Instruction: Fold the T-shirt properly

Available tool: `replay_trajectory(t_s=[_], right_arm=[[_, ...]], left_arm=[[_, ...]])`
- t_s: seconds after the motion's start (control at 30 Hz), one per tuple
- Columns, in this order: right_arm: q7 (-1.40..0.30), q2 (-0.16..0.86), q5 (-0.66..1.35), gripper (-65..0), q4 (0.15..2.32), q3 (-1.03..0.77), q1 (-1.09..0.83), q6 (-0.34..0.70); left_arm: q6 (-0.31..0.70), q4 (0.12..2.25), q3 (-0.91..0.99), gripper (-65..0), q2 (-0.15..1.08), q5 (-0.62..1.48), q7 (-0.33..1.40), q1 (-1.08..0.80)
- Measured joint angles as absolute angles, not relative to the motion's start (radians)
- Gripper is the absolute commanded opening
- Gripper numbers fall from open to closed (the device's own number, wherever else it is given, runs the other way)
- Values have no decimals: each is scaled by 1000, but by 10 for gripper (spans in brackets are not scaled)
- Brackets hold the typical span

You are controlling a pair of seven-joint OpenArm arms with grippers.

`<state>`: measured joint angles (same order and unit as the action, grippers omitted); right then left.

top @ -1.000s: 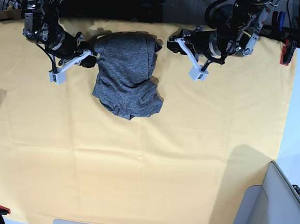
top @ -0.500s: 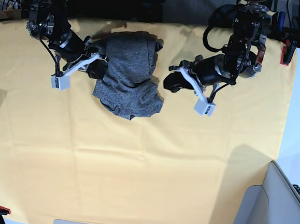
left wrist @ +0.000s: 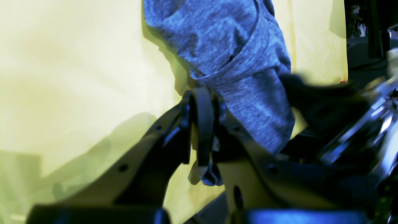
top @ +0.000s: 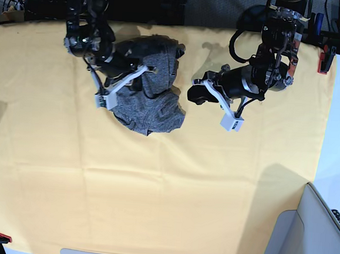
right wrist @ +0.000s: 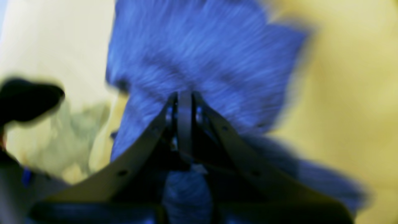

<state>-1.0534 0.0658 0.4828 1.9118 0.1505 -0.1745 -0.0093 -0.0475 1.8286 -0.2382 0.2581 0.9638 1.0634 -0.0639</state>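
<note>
Your T-shirt [top: 146, 87] lies bunched in a heap at the far side of the yellow cloth [top: 153, 190], not spread, so no fold can begin yet. Your right gripper [top: 143, 78] sits over the heap with its jaws closed; whether fabric is pinched between them, you cannot tell. Your left gripper [top: 197, 92] is closed on nothing, just beside the heap's edge, probably placed to reach that side.

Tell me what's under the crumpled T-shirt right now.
The T-shirt lies bunched on the yellow table cloth, which shows all around it. Anything beneath the bunch is covered, so I can't tell what else is there.
</note>
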Motion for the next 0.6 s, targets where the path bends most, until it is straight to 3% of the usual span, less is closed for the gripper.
replay_trajectory(t_s=[0.5,0.6], right_arm=[[-995,99,425,-648,1906,205,-274,-4],[-1000,110,432,-648,1913,205,-274,-4]], left_arm=[[-44,1831,-238,-637,260,971,1062,-30],[10,1831,-261,-637,261,967,1061,-30]])
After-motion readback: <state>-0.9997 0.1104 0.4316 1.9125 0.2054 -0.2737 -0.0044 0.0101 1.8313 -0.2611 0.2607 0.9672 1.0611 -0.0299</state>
